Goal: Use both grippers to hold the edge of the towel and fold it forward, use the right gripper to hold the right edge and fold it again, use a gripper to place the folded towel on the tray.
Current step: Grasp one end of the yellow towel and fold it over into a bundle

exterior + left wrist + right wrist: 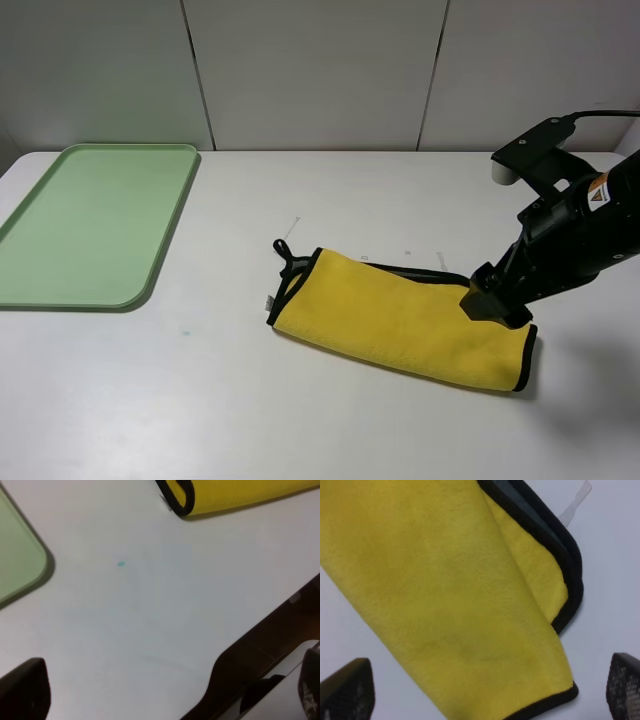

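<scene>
White smooth tabletop (200, 400) fills the foreground, matte and bare. At its far left lies the pale green rectangular plastic tray (100, 220), with rounded corners and a low raised rim. Well apart from it, right of centre, the bright yellow plush towel (400, 320) lies folded into a long, soft band set slantwise on the table. Over the towel's right end hangs the black right gripper (485, 690), its mesh-patterned fingers spread wide with the cloth's corner between them, gripping nothing. The left gripper (165, 690) is just as wide open over bare table, holding nothing. Thin black piping (570, 570) borders the doubled layers. A small black loop (285, 250) curls at the left corner.
</scene>
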`<act>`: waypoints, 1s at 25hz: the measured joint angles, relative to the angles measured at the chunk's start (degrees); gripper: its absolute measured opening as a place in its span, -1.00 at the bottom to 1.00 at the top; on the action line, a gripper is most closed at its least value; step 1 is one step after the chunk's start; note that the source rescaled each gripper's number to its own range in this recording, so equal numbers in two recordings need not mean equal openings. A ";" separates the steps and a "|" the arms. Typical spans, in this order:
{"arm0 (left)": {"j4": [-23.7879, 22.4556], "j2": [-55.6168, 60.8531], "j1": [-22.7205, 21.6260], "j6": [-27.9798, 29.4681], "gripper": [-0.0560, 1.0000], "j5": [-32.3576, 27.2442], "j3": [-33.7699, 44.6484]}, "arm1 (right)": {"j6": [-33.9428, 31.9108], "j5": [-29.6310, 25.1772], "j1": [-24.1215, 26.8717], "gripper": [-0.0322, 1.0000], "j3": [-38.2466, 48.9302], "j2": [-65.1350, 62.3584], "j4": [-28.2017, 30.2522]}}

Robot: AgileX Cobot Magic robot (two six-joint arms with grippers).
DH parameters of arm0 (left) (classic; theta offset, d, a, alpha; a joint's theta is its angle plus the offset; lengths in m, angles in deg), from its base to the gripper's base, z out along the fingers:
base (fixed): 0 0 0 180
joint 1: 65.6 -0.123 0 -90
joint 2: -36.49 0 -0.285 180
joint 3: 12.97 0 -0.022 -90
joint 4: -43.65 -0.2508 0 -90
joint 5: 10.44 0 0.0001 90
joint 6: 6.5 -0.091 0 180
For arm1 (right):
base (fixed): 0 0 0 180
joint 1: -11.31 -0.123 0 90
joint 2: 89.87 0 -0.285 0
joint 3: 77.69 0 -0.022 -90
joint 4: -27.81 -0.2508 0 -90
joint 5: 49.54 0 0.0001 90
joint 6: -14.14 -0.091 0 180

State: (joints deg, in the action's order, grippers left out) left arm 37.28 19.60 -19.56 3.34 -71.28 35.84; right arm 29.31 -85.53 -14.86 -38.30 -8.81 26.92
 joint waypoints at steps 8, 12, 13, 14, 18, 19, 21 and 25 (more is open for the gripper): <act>0.00 0.00 -7.76 0.00 1.00 0.00 0.00 | -2.87 1.09 0.00 1.00 0.00 0.00 -0.17; 0.00 0.00 -17.96 0.00 1.00 0.00 0.00 | -6.42 0.29 0.00 1.00 0.00 0.00 -0.45; 0.00 0.00 -20.26 0.00 1.00 0.00 0.00 | -7.24 -0.09 0.00 1.00 0.00 0.00 -0.51; 0.00 0.00 -23.41 0.00 1.00 0.00 0.00 | -8.27 -0.34 0.00 1.00 0.00 0.00 -0.56; 0.00 0.00 -32.27 0.00 1.00 0.04 0.00 | -11.73 -0.49 0.00 1.00 0.00 0.00 -0.56; 0.00 0.00 -34.12 0.00 1.00 0.04 0.00 | -12.53 -0.49 0.00 1.00 0.00 0.00 -0.56; 0.00 0.00 -37.02 0.00 1.00 0.04 0.00 | -13.89 -0.49 0.00 1.00 0.00 0.00 -0.56; 0.00 0.00 -40.35 0.00 1.00 0.04 0.00 | -16.04 -0.49 0.00 1.00 0.00 0.00 -0.58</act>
State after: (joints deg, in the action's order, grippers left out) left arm 37.28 19.60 -59.91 3.34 -71.24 35.84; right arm 13.27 -86.01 -14.86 -38.30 -8.81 26.34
